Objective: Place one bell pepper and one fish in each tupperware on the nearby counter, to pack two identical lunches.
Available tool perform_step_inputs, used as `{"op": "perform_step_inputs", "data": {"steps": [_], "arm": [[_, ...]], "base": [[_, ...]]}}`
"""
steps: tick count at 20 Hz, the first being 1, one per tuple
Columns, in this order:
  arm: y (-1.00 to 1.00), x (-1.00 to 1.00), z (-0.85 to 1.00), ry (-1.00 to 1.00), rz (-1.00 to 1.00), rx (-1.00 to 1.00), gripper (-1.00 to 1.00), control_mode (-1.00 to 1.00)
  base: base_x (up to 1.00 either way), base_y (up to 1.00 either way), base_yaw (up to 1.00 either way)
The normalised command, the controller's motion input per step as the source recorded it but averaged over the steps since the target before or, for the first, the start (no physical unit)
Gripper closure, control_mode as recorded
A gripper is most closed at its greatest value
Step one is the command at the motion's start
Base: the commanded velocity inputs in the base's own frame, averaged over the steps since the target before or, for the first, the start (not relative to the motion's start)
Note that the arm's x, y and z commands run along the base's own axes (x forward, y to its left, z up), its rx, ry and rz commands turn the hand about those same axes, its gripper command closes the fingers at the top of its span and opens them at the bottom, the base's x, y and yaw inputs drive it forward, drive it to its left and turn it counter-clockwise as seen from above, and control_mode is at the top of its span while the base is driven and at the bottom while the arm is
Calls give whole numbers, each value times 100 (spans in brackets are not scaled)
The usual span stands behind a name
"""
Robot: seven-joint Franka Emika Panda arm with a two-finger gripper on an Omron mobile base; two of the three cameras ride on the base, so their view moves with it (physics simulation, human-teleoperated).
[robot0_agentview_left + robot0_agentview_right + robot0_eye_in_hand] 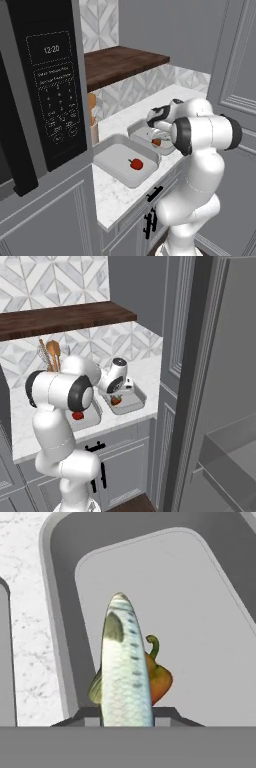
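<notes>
while the gripper (127, 719) is clenched on a fish (125, 667) over the far tupperware (210, 612) (pepper (159, 679) inside), the near tupperware (112, 162) is listed with one pepper (136, 163), fish lacking.

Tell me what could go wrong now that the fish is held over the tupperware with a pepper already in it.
1. The gripper is shut on the fish right above the bell pepper; released here, it could land on the pepper and knock it aside.
2. The near tupperware holds a pepper but no fish, so one lunch could stay incomplete.

A home kitchen: marble counter (117, 197), microwave (47, 85), tiled backsplash (60, 276), grey cabinets (127, 468).
</notes>
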Motion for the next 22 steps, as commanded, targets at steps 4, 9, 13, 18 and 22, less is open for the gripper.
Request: {"op": "perform_step_inputs", "data": {"steps": [4, 9, 13, 18, 22], "arm": [[0, 0, -39, 0, 10, 0, 100, -100], [0, -1, -44, 0, 10, 0, -100, -100], [0, -4, -11, -3, 9, 0, -100, -100], [0, -20, 8, -2, 7, 0, -100, -100], [0, -14, 33, -2, 4, 0, -100, -100]], "base": [[0, 0, 0], [0, 0, 0], [0, 0, 0], [0, 0, 0], [0, 0, 0]]}}
